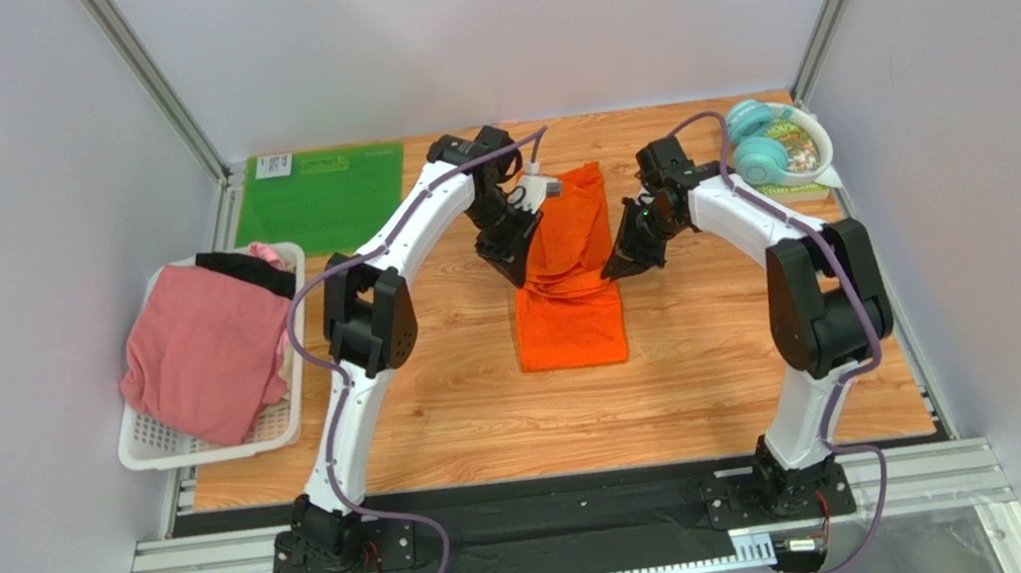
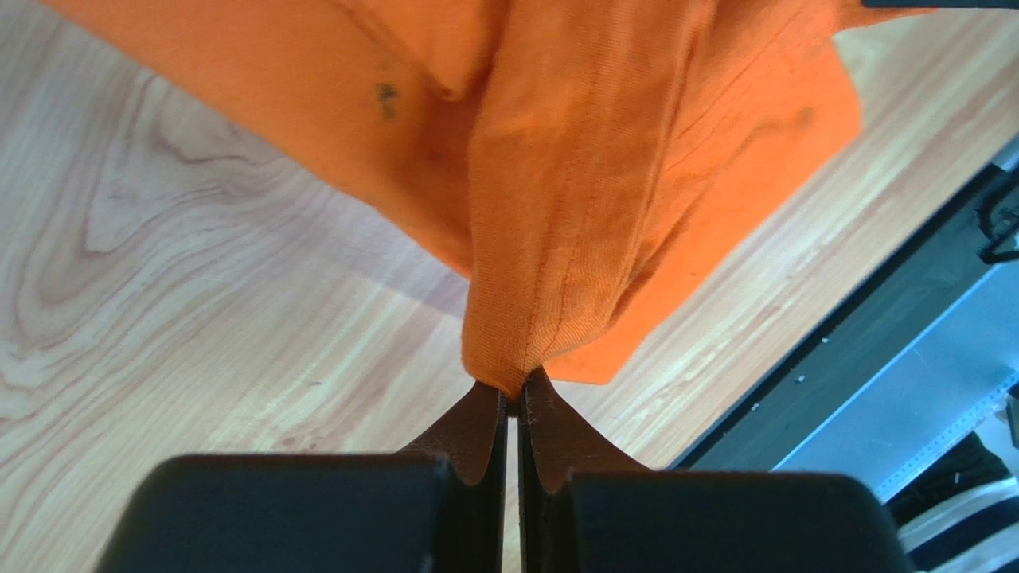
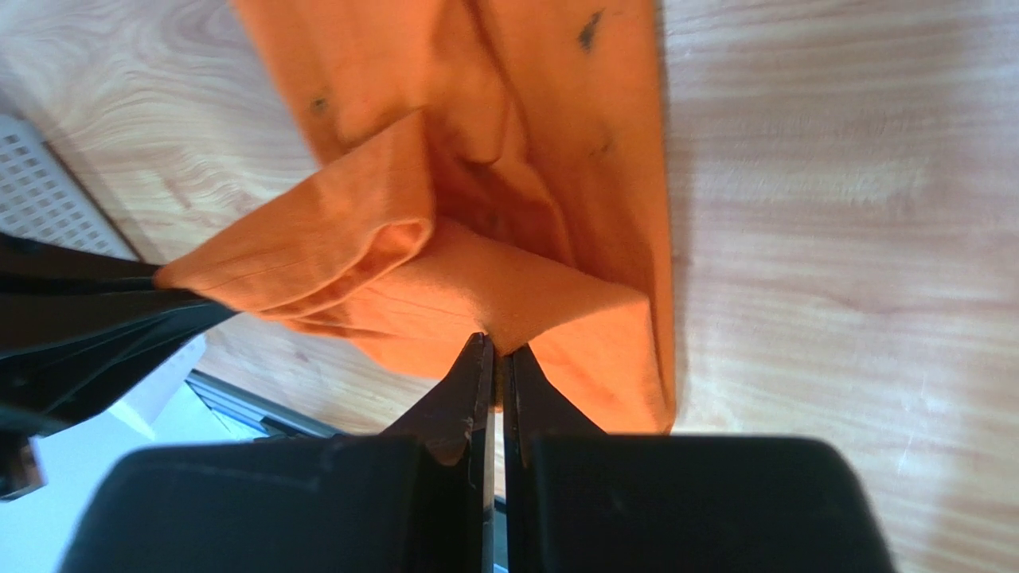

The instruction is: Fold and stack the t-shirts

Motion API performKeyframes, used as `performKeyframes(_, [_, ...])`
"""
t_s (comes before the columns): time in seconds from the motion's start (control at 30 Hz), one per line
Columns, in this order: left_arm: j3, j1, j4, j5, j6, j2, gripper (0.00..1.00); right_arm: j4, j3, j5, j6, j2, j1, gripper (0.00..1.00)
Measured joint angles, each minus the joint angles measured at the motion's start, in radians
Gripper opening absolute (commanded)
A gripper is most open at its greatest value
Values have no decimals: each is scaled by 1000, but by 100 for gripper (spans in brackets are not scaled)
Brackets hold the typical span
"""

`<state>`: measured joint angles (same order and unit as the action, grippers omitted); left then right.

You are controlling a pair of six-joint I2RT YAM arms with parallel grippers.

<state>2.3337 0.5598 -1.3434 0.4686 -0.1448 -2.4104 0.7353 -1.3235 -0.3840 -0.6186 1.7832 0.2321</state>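
Both arms arch inward over the middle of the counter (image 1: pixel 725 377). The left gripper (image 2: pixel 517 388) and right gripper (image 3: pixel 493 346) are each pinched tight on a lifted fold of the orange t-shirt (image 1: pixel 571 320). Its long axis runs away from the bases and its near end lies flat. The pink t-shirt (image 1: pixel 203 352) and black t-shirt (image 1: pixel 253 267) fill the white basket (image 1: pixel 142 451) at the left.

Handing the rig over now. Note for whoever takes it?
Left gripper: jaws shut on the orange t-shirt. Right gripper: jaws shut on it too, opposite side.
Orange t-shirt mid-table, partly folded, far part lifted. Pink t-shirt and black t-shirt bunched in the white basket, left.
Done: nothing stacked yet. Left: finish the orange fold, fold pink and black, stack all three.
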Motion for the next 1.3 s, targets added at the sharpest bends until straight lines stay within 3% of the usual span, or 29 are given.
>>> performKeyframes(0.03, [0,-7,0,-4,0,-11,0,-4,-2,-3,3,24,-1,0])
performKeyframes(0.13, [4,-24,0,-19,1,-50,14,-12,-10,-12,8,96,-5,1])
performKeyframes(0.17, [5,-28,0,-26,1,-64,29,-13,-17,-15,10,118,-8,1])
performKeyframes(0.23, [13,-35,-2,-43,1,-94,41,-14,-37,-20,14,163,-14,7])
performKeyframes(0.27, [20,-37,0,-55,9,-111,53,-15,-50,-21,15,182,-19,9])
performKeyframes(0.37, [23,-38,0,-82,10,-135,74,-16,-92,-29,19,221,-35,17])
performKeyframes(0.47, [27,-40,-2,-100,12,-137,84,-18,-139,-37,21,249,-55,27])
performKeyframes(0.5, [32,-40,-1,-104,13,-137,86,-17,-157,-39,21,257,-61,40])
performKeyframes(0.6, [43,-42,-3,-108,14,-131,89,-10,-212,-48,21,275,-79,60])
performKeyframes(0.67, [62,-43,-2,-111,15,-126,91,-1,-254,-49,21,282,-85,64])
performKeyframes(0.9, [81,-94,-2,-124,26,-10,92,43,-342,17,46,257,-89,54])
performKeyframes(1.1, [80,-215,8,-100,39,148,92,54,-207,1,76,77,-43,53])
performKeyframes(1.2, [-41,-229,33,-31,42,246,92,23,-81,-51,77,-32,37,52])
performKeyframes(1.3, [-224,-171,47,24,43,335,93,-32,42,-108,60,-72,123,48])
